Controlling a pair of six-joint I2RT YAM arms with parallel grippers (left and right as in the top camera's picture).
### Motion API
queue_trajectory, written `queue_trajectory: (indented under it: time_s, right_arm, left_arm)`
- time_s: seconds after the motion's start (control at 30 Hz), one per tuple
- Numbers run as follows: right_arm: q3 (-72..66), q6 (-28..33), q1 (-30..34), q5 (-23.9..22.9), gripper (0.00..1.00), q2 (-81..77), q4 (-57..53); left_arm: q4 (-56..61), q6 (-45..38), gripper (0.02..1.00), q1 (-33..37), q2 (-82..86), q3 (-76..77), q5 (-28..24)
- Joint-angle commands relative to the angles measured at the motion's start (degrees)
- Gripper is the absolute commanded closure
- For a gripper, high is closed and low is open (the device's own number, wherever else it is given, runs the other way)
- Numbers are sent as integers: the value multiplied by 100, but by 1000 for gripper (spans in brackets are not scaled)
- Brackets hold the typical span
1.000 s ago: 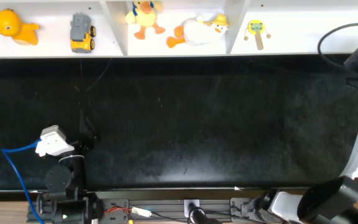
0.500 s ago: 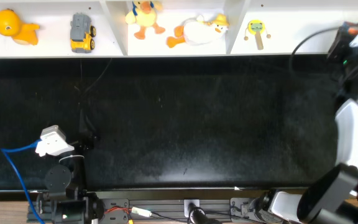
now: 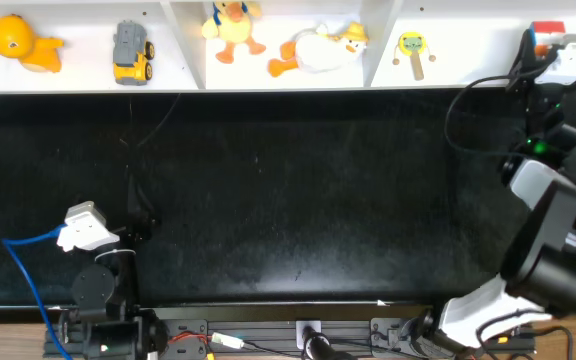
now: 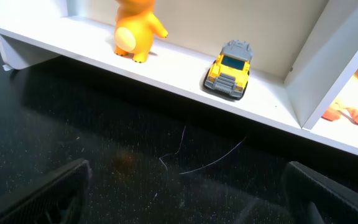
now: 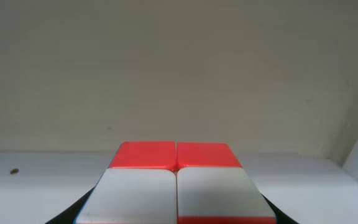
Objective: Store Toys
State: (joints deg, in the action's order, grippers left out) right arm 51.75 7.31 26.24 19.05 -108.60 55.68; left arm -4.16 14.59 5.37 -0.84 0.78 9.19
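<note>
From above, the right gripper is up at the white shelf, in the box at the far right end. It pinches a red and white cube. The other toys are in their boxes: an orange duck, a yellow truck, a fluffy yellow duck, a white duck and a little yellow toy. The right arm's black cable makes a loop just in front of the shelf. I think it could catch on the shelf edge when the arm pulls away.

From the left wrist, the left gripper hangs over the black table, spread wide with nothing in it. It is far from the cube, so it is no trouble.

From the right wrist, the cube sits between the two fingers, with the shelf floor and back wall behind it. I cannot tell if the cube touches the floor. If the fingers let go too high, the cube could bounce, tip and tumble off the front onto the table. A side wall is close by one side, so a small sideways slip could knock the cube crooked. If a finger rubs the cube while backing out, it could drag the cube out too.
</note>
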Motion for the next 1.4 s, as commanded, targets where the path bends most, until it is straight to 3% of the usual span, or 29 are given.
queue_trajectory:
  time_s: [0.03,0.3,0.57,0.87,1.17,1.4]
  right_arm:
    - [496,-306,20,85,952,-472,111]
    - [1360,-461,2,114,952,-881,-494]
    - [1993,-302,-68,859,952,-1283,-1209]
    - [2011,459,-492,723,956,-1325,-1633]
    - [2011,455,-522,369,950,-1325,-1858]
    - [2011,446,-522,337,658,-1322,-2188]
  left_arm:
    - [28,-125,23,42,68,-33,-37]
    - [28,-125,20,42,68,-33,-37]
    - [28,-125,23,42,68,-33,-37]
    - [28,-125,20,42,68,-33,-37]
    - [28,-125,20,42,68,-33,-37]
    - [28,-125,20,42,68,-33,-37]
